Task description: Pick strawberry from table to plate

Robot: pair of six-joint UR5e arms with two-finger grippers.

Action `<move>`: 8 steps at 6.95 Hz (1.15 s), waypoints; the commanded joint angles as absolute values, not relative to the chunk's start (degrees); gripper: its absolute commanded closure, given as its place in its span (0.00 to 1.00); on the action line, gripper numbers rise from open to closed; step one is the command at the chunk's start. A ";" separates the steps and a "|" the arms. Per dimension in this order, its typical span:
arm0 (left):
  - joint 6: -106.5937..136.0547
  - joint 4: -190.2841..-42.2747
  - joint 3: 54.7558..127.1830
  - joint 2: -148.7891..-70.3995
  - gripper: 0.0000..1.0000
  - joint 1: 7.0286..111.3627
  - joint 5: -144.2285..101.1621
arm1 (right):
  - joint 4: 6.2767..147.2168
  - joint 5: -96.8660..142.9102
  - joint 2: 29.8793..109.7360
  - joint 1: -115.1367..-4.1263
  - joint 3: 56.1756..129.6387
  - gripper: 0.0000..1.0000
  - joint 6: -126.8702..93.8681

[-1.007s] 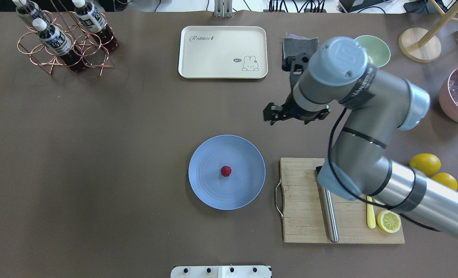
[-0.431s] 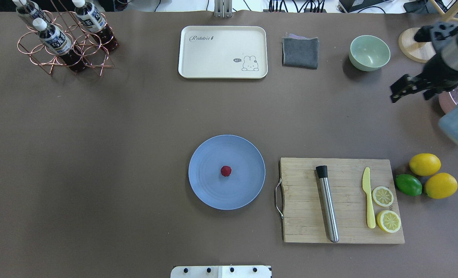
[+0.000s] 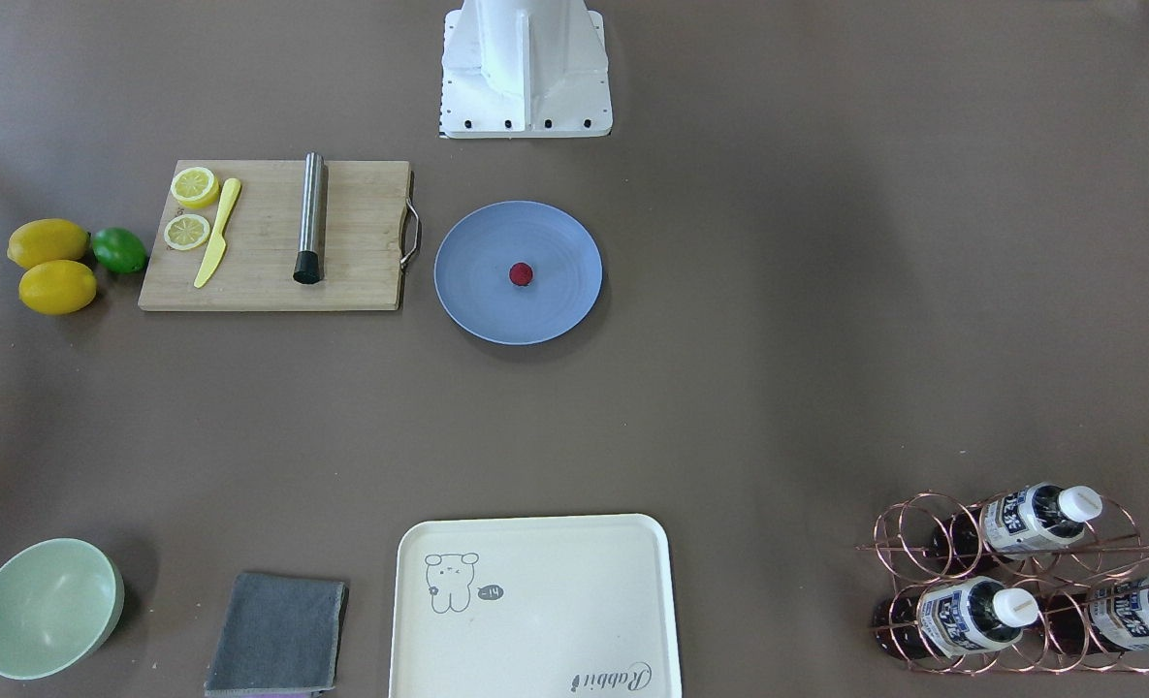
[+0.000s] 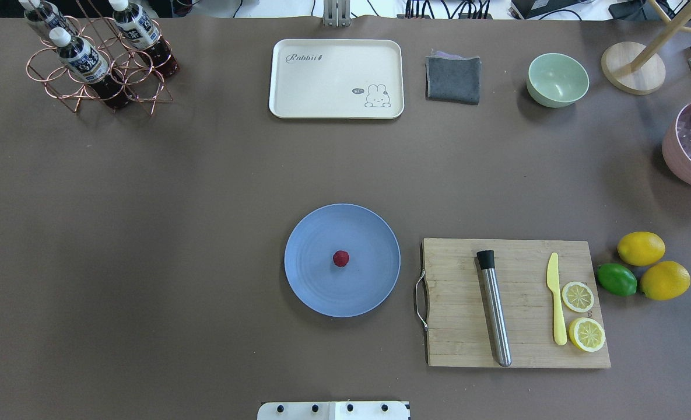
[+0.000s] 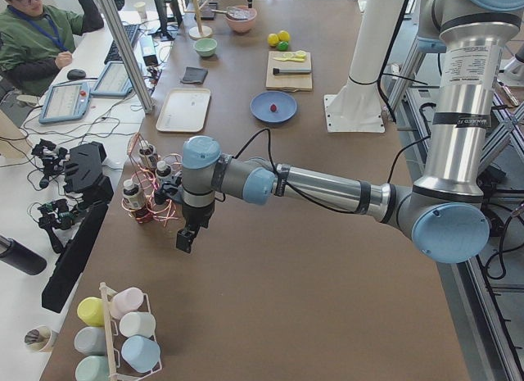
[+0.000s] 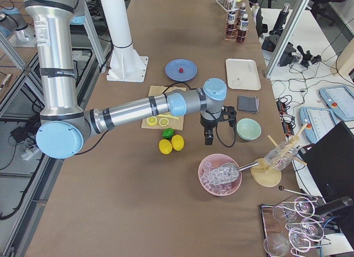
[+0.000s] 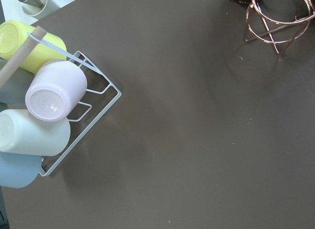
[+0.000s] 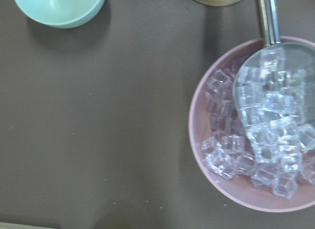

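The small dark-red strawberry (image 4: 340, 258) (image 3: 521, 274) lies near the middle of the round light-blue plate (image 4: 310, 291) (image 3: 467, 310), which rests on the brown table (image 4: 176, 233). Nothing touches the berry. Neither gripper appears in the overhead or front-facing views. The left gripper (image 5: 187, 238) hangs over the table's left end beside the copper bottle rack, far from the plate. The right gripper (image 6: 208, 138) hangs over the right end, between the green bowl and the lemons. Both are open.
A wooden cutting board (image 4: 456, 303) with a steel rod, yellow knife and lemon slices lies right of the plate. Lemons (image 4: 641, 248) and a lime (image 4: 616, 279) sit beyond it. Cream tray (image 4: 336, 79), grey cloth, green bowl (image 4: 557, 79), pink ice bowl (image 8: 246, 189), bottle rack (image 4: 97, 64) and cup rack (image 7: 49, 111) line the edges.
The right arm swung from above the cutting board off to the right and left the overhead view. The strawberry and plate have not moved.
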State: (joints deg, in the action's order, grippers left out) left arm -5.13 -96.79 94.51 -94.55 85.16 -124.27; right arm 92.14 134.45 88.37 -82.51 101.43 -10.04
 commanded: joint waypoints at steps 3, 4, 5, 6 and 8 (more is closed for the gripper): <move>-5.54 -96.77 92.64 -92.55 0.02 90.00 -126.56 | 92.11 135.26 89.82 -92.80 94.14 0.00 2.20; -5.45 -96.77 92.64 -92.55 0.02 90.00 -126.56 | 91.94 135.35 90.09 -93.07 93.96 0.00 2.28; -5.36 -96.77 92.72 -92.46 0.02 90.09 -126.56 | 91.93 134.83 89.91 -93.08 93.87 0.00 2.20; -5.36 -96.77 92.64 -92.46 0.02 90.00 -126.56 | 91.93 134.82 90.17 -93.16 93.78 0.00 2.28; -5.19 -96.77 92.55 -92.64 0.02 90.00 -126.56 | 91.93 134.82 90.09 -93.16 93.69 0.00 1.94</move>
